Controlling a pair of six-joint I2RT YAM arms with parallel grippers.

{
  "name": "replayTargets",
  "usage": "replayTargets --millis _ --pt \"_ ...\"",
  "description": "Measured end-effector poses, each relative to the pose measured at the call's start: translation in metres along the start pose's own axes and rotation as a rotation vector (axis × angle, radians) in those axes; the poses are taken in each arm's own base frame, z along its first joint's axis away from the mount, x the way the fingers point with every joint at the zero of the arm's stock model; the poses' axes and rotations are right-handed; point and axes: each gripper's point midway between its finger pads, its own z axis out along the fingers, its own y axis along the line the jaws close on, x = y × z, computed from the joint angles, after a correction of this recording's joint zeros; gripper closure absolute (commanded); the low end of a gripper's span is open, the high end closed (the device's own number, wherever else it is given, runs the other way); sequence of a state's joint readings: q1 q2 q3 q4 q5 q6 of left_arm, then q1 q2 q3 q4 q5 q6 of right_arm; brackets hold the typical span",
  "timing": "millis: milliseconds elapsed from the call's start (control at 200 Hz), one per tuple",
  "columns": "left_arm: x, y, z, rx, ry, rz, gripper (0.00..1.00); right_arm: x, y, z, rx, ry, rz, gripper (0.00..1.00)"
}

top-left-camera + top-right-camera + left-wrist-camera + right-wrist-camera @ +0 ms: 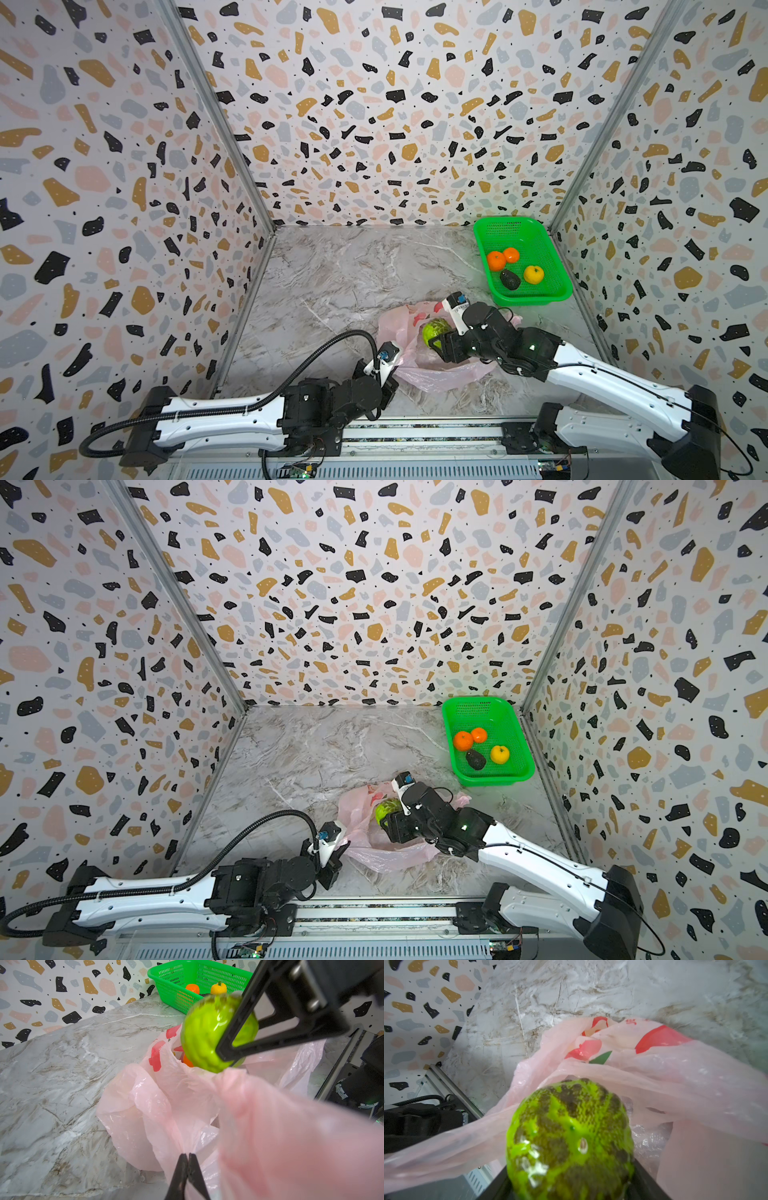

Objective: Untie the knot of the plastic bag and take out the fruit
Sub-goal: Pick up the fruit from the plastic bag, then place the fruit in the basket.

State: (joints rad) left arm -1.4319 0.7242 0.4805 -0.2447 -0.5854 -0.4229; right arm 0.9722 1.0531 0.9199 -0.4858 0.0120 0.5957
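Above the gaping mouth of the plastic bag (145, 1105), the right pincer (436, 341) is clasping the green fruit (571, 1138), a round, bumpy piece mottled with dark patches. Its jaws are standing partly spread, one pressing on each side of the fruit. The fruit appears to be hanging just over the bag's rim; whether film is brushing its underside cannot be told.

Seen in both top views, the bag is lying on the counter (353, 270) toward six o'clock from its middle, between the two arms. No knot is showing, so the untying is judged done. The left pincer (188, 1156) is pressed together, pinching a fold of the bag's near edge and pulling the film taut.

The coming move is judged to be a carry to the green basket (540, 249). It is lying between one and two o'clock from the right pincer, well apart from it, with its long axis running roughly from eleven to five o'clock. The right arm is much the nearer.

Two tangerines (496, 261), an avocado (510, 279) and a yellow fruit (533, 274) are already sitting in the basket. An orange piece (187, 1061) is showing inside the bag, behind the green fruit.
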Motion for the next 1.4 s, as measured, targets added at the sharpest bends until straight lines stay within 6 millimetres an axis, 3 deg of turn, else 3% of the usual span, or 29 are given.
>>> replayTargets --millis 135,275,410,571,766,891,1016,1196,1331,1402 --pt "0.006 0.001 0.002 -0.005 0.014 0.006 1.0 -0.042 0.004 -0.025 -0.006 -0.089 0.019 0.43" --pt "0.009 -0.001 0.003 0.006 0.026 0.014 1.0 -0.088 -0.025 -0.046 0.059 -0.197 0.077 0.43" --pt "0.009 -0.002 0.002 0.014 0.024 0.012 1.0 -0.13 -0.085 -0.06 0.166 -0.294 0.163 0.43" --pt "0.01 -0.002 0.003 0.014 0.027 0.017 1.0 -0.156 -0.169 -0.062 0.274 -0.359 0.278 0.43" --pt "0.011 -0.001 0.001 0.02 0.018 0.014 1.0 -0.156 -0.261 -0.031 0.383 -0.311 0.365 0.44" --pt "0.007 0.0 -0.002 0.027 0.0 0.002 1.0 -0.139 -0.317 -0.006 0.448 -0.252 0.424 0.44" --pt "0.006 0.0 -0.003 0.029 -0.005 -0.002 1.0 -0.126 -0.362 0.005 0.517 -0.217 0.47 0.44" --pt "0.007 0.0 -0.003 0.027 -0.003 0.0 1.0 -0.138 -0.41 0.011 0.585 -0.224 0.488 0.4" --pt "0.006 0.002 -0.003 0.019 -0.008 -0.002 1.0 -0.147 -0.427 0.018 0.604 -0.226 0.479 0.2" --pt "0.005 0.003 -0.003 0.012 -0.013 -0.003 1.0 -0.145 -0.429 0.02 0.612 -0.221 0.475 0.14"
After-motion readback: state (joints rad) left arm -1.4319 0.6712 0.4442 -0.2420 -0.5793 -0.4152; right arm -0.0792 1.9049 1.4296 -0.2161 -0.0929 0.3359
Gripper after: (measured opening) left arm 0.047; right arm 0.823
